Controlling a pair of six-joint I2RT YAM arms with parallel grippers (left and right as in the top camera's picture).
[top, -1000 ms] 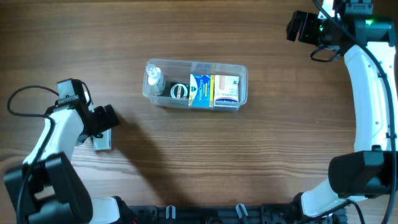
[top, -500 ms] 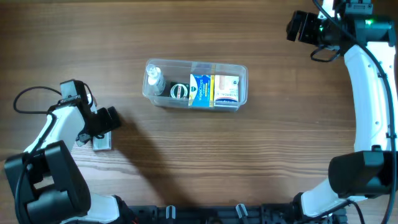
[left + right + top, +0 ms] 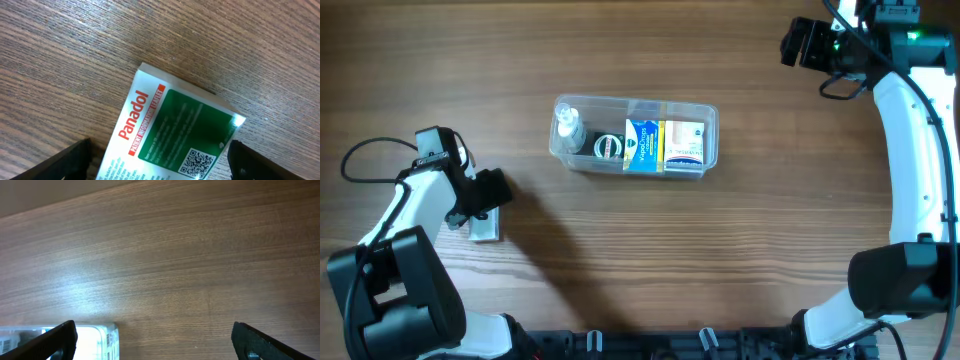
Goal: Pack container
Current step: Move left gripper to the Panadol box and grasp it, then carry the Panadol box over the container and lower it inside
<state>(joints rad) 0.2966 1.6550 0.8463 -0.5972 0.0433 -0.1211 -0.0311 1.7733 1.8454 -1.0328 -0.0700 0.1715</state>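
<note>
Left gripper (image 3: 158,156) fingers spread, straddled Panadol box (image 3: 170,127) near tabletop (image 3: 620,260) left edge. Right gripper (image 3: 155,332) hung wide apart over far right corner. Container (image 3: 711,118) sat mid-table.

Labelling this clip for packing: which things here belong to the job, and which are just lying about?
Job: container, with bottle, round tin, blue box, white box inside it; Panadol box beneath left pincer.
Lying about: nothing seen besides the table.

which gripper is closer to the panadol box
Left. The left gripper hangs right over the Panadol box, a finger on either side of it; the right gripper is far off at the table's opposite corner, beyond the container.
</note>
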